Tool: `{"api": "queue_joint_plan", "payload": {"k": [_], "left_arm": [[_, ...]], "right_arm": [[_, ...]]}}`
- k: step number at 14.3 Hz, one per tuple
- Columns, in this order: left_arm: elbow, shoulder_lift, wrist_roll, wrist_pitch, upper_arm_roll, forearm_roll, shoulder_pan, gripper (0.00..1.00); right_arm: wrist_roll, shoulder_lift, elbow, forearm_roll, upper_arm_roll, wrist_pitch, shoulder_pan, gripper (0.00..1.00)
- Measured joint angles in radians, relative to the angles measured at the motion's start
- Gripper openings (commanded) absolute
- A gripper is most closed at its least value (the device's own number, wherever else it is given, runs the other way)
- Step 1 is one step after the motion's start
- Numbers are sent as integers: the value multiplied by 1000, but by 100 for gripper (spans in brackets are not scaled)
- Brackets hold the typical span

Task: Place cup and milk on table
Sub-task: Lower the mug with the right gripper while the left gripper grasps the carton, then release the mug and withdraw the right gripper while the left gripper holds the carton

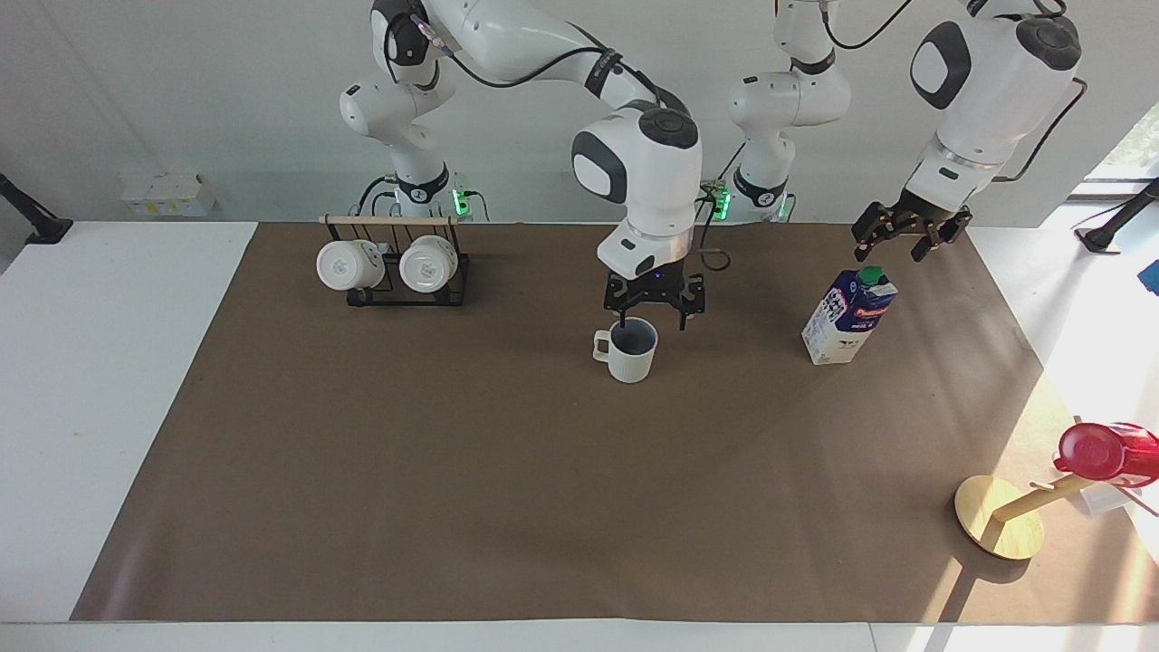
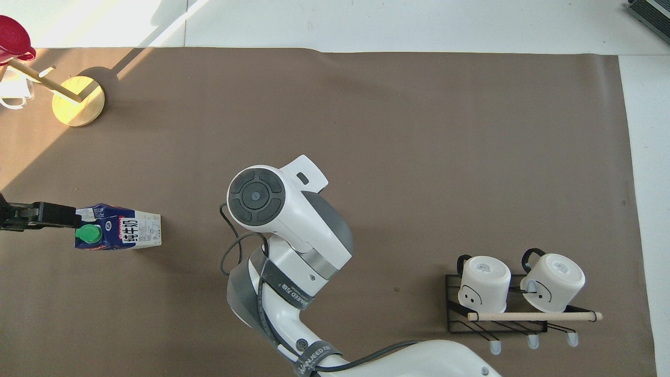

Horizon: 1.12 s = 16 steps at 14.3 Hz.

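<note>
The cup [image 1: 631, 351], off-white with a bluish-grey inside, stands upright on the brown sheet of the table [image 1: 453, 471], its handle toward the right arm's end. My right gripper [image 1: 654, 308] is open just over the cup's rim and holds nothing. In the overhead view the right arm's wrist [image 2: 282, 209] hides the cup. The milk [image 1: 848, 317] stands upright toward the left arm's end and also shows in the overhead view [image 2: 118, 234]. My left gripper [image 1: 892, 244] is open and empty over the carton's green cap.
A black rack [image 1: 394, 272] with two white mugs stands near the robots toward the right arm's end. A wooden stand [image 1: 1000, 530] bearing a red cup [image 1: 1105, 450] is far from the robots at the left arm's end.
</note>
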Motion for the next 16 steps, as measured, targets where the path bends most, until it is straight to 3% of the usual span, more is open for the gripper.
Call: {"api": "queue_joint_plan", "payload": {"k": [4, 10, 13, 16], "left_arm": [[-92, -20, 7, 109, -5, 23, -8, 100], [-217, -32, 10, 245, -11, 26, -15, 100], [-219, -35, 17, 251, -11, 40, -15, 63], [-219, -36, 21, 251, -11, 44, -15, 46]], "right_arm": [[-13, -227, -154, 0, -2, -73, -119, 100], [-228, -399, -204, 0, -5, -233, -357, 100], [-398, -445, -203, 0, -6, -262, -486, 100], [-503, -466, -174, 0, -7, -315, -588, 100]]}}
